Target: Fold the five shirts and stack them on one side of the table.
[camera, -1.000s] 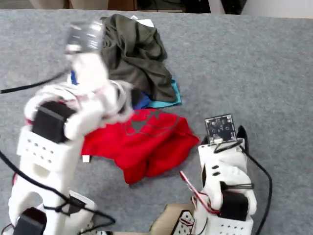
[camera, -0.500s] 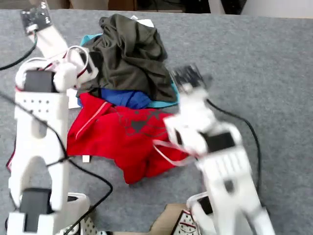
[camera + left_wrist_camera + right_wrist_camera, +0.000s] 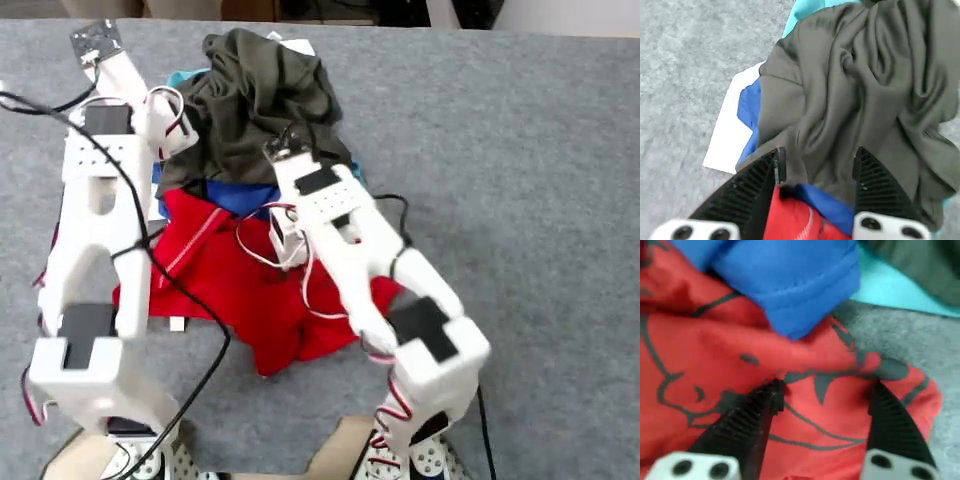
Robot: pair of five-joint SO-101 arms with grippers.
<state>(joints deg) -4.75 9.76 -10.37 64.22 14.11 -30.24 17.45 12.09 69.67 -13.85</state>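
Black ridged fingers (image 3: 747, 425) spread apart over crumpled red printed cotton shirt (image 3: 825, 440); blue cotton shirt (image 3: 790, 285) lies just beyond the fingertips.

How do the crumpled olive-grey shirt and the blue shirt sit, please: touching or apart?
Touching: the left wrist view shows the olive-grey shirt draped over the blue shirt.

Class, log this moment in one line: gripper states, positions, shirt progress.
left gripper: open, over crumpled olive-grey shirt | right gripper: open, over crumpled red printed shirt | shirt heap: crumpled, no stack yet
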